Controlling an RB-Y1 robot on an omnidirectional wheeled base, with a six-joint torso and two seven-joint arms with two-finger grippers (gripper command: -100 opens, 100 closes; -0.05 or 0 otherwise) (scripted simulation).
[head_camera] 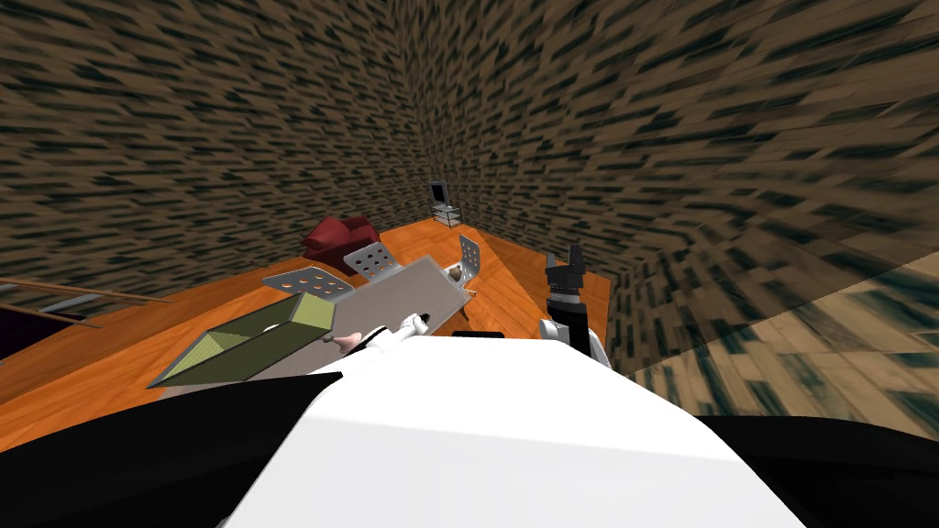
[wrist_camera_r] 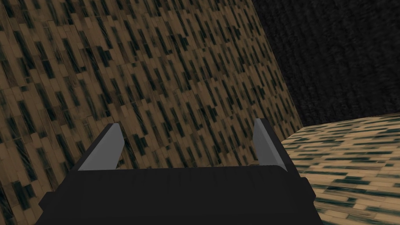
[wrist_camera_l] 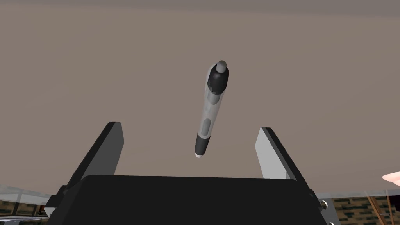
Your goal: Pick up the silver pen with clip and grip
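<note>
Orange wood surface [head_camera: 92,357] fills the lower left of the head view and carries a grey table [head_camera: 413,289]. At the left end of the table stands an olive open box [head_camera: 257,339]. A small pink object [head_camera: 347,342] lies just right of the box, near the left arm.

The left gripper [wrist_camera_l: 190,127] hovers above the table with its fingers spread wide and nothing between them. The pen [wrist_camera_l: 211,107] lies flat on the table inside the gap. It has a silver barrel, a dark grip sleeve at the tip end and a dark collar under the push button. Its long axis runs roughly along the gripper's line of sight, so the fingers would close across the barrel. It sits slightly nearer one finger than the other.

Recommended procedure for the grasp:
1. Shift the hand sideways until the barrel is centred in the gap.
2. Descend until the fingertips flank the silver mid-section.
3. Close slowly. A round barrel is likely to roll if one finger touches first.

The right gripper [head_camera: 567,266] is raised at centre right of the head view, well apart from the pen, with its fingers parted and empty.
</note>
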